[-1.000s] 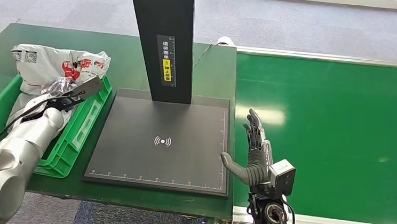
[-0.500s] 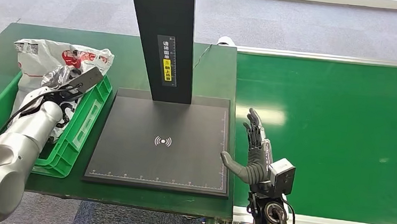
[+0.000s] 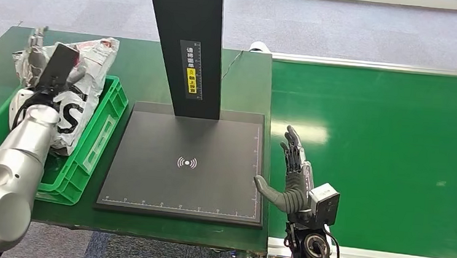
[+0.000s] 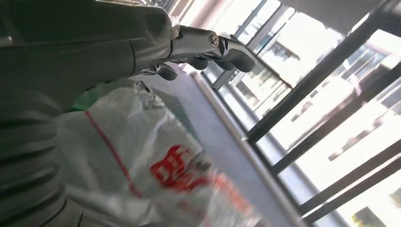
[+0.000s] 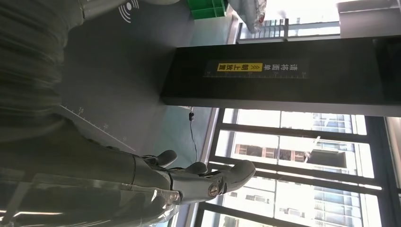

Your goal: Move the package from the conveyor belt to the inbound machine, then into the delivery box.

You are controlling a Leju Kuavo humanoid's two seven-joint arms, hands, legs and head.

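Observation:
The package, a crumpled white plastic bag with red print, lies in the green delivery box at the left, its top leaning over the far rim. My left hand is raised at the package's far left end with its fingers stretched out, holding nothing; the package lies just beneath it. My right hand stands upright and open at the conveyor's near left edge, beside the scanner plate, and its fingers hold nothing.
The inbound machine's dark plate with its black column sits between the box and the green conveyor belt. The belt carries nothing. Grey carpet lies beyond the table.
My left hand has lifted off the package and swung up toward the far left of the box. The package has shifted and now stands more upright. The right hand has stayed still.

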